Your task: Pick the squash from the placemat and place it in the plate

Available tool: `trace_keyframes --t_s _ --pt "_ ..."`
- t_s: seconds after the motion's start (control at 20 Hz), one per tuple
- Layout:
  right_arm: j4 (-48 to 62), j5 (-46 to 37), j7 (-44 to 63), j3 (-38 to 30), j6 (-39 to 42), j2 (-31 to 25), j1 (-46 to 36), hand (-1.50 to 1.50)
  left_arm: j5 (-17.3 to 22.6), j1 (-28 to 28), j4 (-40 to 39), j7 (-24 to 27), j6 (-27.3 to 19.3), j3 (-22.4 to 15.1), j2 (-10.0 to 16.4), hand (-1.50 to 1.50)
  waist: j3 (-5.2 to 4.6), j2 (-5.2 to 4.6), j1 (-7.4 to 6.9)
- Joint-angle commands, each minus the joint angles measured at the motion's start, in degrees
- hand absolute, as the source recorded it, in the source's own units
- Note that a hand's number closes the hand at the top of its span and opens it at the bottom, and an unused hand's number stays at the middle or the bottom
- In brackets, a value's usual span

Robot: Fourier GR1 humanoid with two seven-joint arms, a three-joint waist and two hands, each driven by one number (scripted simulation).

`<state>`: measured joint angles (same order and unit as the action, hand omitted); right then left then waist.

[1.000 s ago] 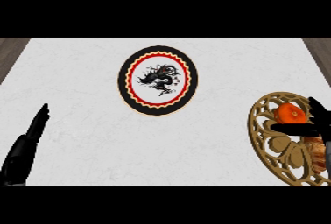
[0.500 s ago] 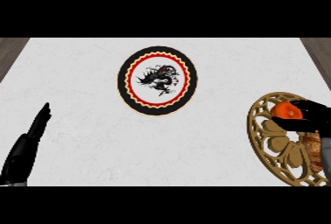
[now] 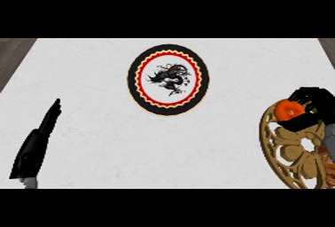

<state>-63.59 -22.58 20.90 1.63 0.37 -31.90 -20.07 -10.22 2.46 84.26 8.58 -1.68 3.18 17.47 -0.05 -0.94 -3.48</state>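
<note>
Right hand (image 3: 314, 98) at 3 o'clock, fingers curled round the orange squash (image 3: 286, 110), at the top end of the gold cut-out placemat (image 3: 278, 148). Dragon-print plate (image 3: 133, 82) at 12 o'clock, well apart. Left hand (image 3: 36, 146) at 8 o'clock, fingers straight and pressed together, resting.

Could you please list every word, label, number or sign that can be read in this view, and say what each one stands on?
There is no readable text anywhere in the head view.
On the round black-rimmed plate, the white centre carries only a black dragon-like figure, no lettering.
On the tan openwork placemat there is a cut-out pattern, no writing.
The orange squash, the right hand and the left hand show no marks.
</note>
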Motion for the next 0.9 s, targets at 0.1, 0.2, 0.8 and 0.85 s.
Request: trace_keyframes --t_s 0.1,0.2,0.8,0.85 --pt "8.7 -12.2 -10.6 7.0 -1.3 -4.6 -10.8 1.5 0.1 -2.6 -1.0 -1.1 0.2 0.4 0.0 0.0 0.17 -0.07 -0.16" --pt "13.6 -13.8 -12.6 6.6 -3.6 -2.8 -15.7 1.5 -0.2 -2.0 -2.1 -0.6 -0.2 0.4 -0.7 0.0 0.13 0.15 0.59" --pt "-1.0 -9.9 -22.9 4.6 -8.9 2.6 -21.0 1.5 1.5 1.4 3.4 -3.9 2.0 3.2 1.8 0.0 0.07 1.19 2.93" --pt "-1.4 -9.8 -24.4 5.0 -9.0 3.5 -21.0 1.5 -0.3 1.2 3.5 -4.1 -0.2 1.0 -1.0 0.0 0.07 1.08 3.04"
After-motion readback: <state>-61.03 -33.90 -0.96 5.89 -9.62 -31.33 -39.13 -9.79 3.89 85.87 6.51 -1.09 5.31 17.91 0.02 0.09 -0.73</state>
